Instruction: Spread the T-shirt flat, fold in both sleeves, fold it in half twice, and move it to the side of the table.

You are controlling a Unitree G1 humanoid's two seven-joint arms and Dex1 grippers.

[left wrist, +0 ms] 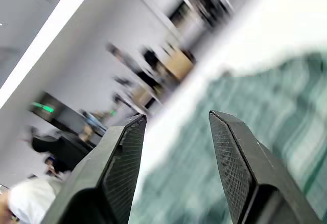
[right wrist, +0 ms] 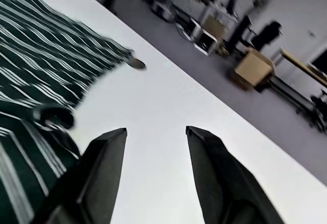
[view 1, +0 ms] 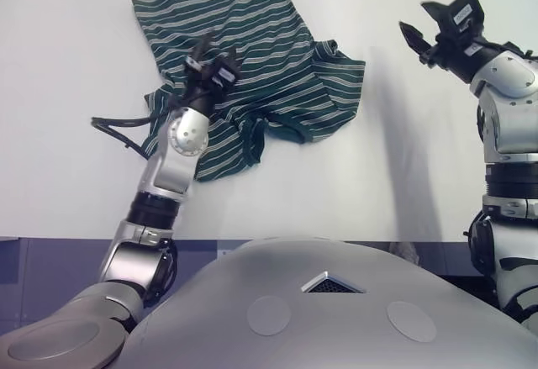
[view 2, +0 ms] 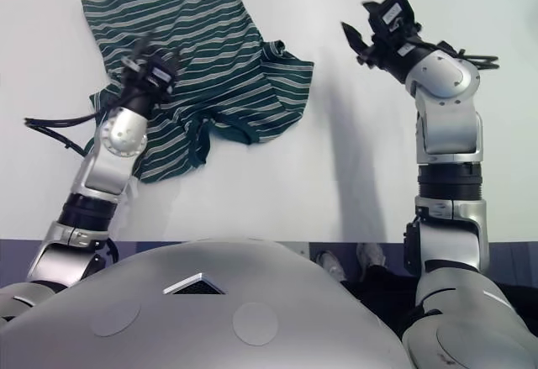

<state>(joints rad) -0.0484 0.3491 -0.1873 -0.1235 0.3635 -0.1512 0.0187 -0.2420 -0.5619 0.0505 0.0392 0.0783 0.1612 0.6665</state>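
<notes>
Soft green T-shirt (view 1: 269,41) with thin white stripes, lying on the smooth white table (view 1: 403,184), on the left half and far back. Mostly spread flat, with some wrinkles and folds and a floppy bit sticking out toward the near side. Far edge cut off by the top of the head view. Left gripper (view 1: 208,56) over the middle of the shirt, black and pointy, fingers (left wrist: 127,152) spread apart, pads covered in a tiny bumpy grid, nothing between them. Hard to say whether touching the cloth or just above it. Blurry green cloth behind those fingers in the left wrist view. Right gripper (view 1: 418,24) up over bare table, well to the right of the shirt, spread wide too and holding nothing. Smooth dark fingers (right wrist: 102,173) in the right wrist view, white table between them, striped cloth off to one side. Small grey thing (right wrist: 136,64) at the shirt's far corner, too small to tell what.
</notes>
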